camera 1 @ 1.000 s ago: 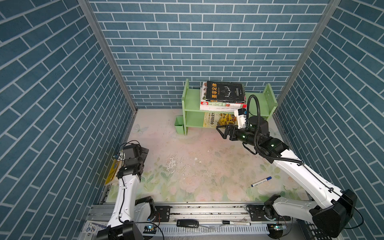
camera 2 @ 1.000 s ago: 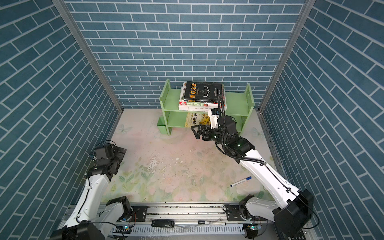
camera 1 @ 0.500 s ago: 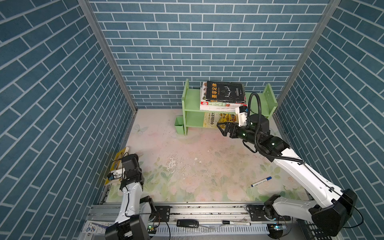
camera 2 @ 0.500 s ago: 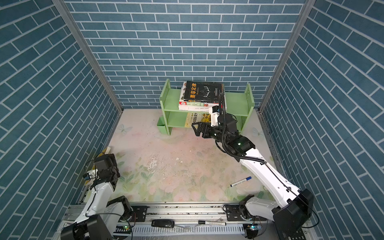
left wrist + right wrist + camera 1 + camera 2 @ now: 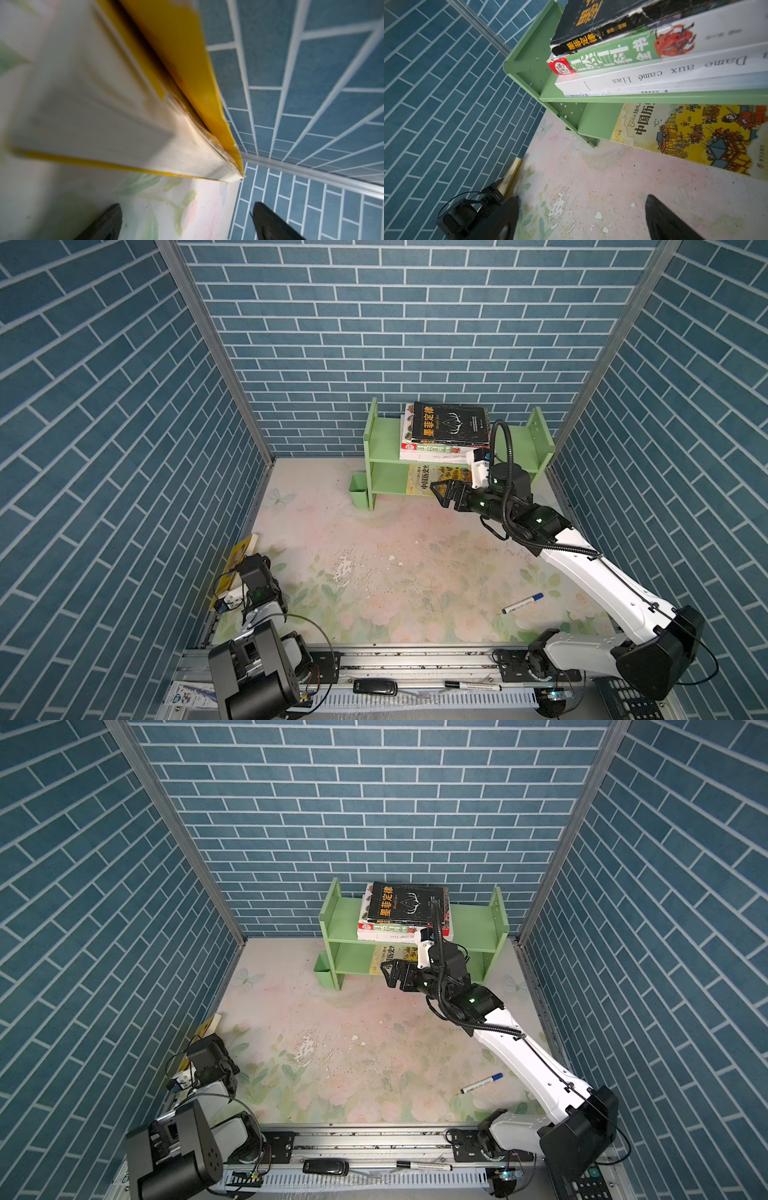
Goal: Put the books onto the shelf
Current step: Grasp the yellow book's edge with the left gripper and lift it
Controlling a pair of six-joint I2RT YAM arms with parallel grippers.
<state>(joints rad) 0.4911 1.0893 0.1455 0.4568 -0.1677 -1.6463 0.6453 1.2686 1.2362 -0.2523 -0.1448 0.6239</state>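
The light green shelf (image 5: 384,439) (image 5: 473,923) stands against the back wall. Several books lie stacked on its upper tier, the black one with orange characters (image 5: 451,423) (image 5: 591,18) on top. A yellow illustrated book (image 5: 419,481) (image 5: 685,135) lies on the lower tier, sticking out over the front. My right gripper (image 5: 440,491) (image 5: 581,220) hangs open and empty just in front of it. Another yellow book (image 5: 239,556) (image 5: 124,104) leans against the left wall. My left gripper (image 5: 249,566) (image 5: 187,224) is open right beside its near end, not touching it.
A blue-capped marker pen (image 5: 522,603) (image 5: 481,1083) lies on the floral mat at the front right. A small green cup-box (image 5: 358,494) hangs on the shelf's left side. Brick-patterned walls close in on three sides.
The left arm has folded down and back to the front left, bringing its gripper low beside the yellow book at the wall. The right gripper has barely shifted in front of the shelf.
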